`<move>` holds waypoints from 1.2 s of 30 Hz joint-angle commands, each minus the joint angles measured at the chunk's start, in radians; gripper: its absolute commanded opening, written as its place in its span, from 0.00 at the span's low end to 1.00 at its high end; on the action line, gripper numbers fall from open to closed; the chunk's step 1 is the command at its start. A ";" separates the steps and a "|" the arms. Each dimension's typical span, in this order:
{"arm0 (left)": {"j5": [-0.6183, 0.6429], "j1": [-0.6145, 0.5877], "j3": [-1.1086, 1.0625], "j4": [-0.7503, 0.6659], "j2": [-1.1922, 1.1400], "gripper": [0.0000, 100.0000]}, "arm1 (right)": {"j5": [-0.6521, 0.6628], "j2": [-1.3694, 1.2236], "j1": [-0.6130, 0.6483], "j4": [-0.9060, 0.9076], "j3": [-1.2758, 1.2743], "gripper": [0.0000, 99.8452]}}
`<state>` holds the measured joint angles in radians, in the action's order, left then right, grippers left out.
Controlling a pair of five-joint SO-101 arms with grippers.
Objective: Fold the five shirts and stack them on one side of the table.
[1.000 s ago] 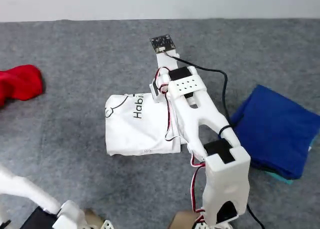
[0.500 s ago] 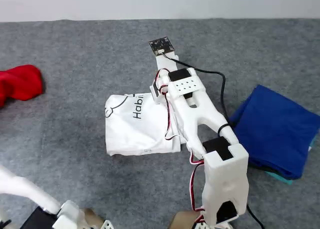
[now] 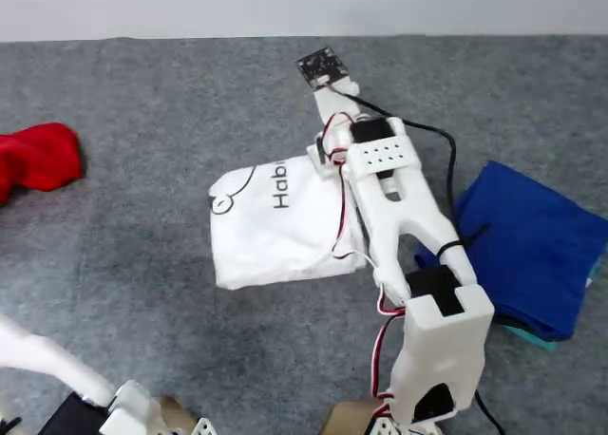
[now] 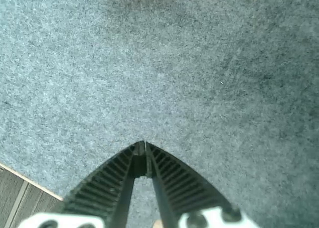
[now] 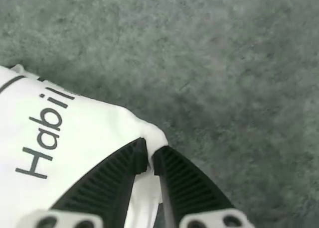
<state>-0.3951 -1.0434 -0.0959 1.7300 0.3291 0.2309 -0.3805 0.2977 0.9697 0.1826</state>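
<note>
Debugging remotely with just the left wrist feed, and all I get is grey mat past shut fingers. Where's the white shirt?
Observer: The white shirt is in the middle of the table, folded, with the right gripper shut on one corner.
Operator: Any stack yet?
Observer: A folded blue shirt sits on the right arm's side, on top of a teal cloth.
Operator: Anything unfolded?
Observer: A crumpled red shirt lies at the edge on the left arm's side.

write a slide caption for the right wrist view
Right gripper pinches a corner of the white shirt over the grey table.
</note>
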 commanded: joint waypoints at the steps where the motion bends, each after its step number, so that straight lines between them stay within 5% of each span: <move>1: -0.008 0.002 0.008 0.008 0.041 0.00 | 0.051 0.047 -0.036 -0.058 0.006 0.01; 11: -0.008 0.002 0.010 0.008 0.041 0.00 | 0.058 0.054 -0.001 -0.005 0.006 0.15; 25: -0.008 0.003 0.010 0.008 0.041 0.00 | 0.054 0.170 0.054 0.357 0.005 0.01; 33: -0.008 0.003 0.010 0.008 0.041 0.00 | -0.109 0.160 0.088 0.558 0.000 0.01; 36: -0.008 0.003 0.010 0.008 0.041 0.00 | -0.123 0.137 0.104 0.506 -0.048 0.01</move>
<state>-0.3951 -1.0434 -0.0959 1.7300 0.3291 0.1281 -0.2900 0.3882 1.5021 0.1580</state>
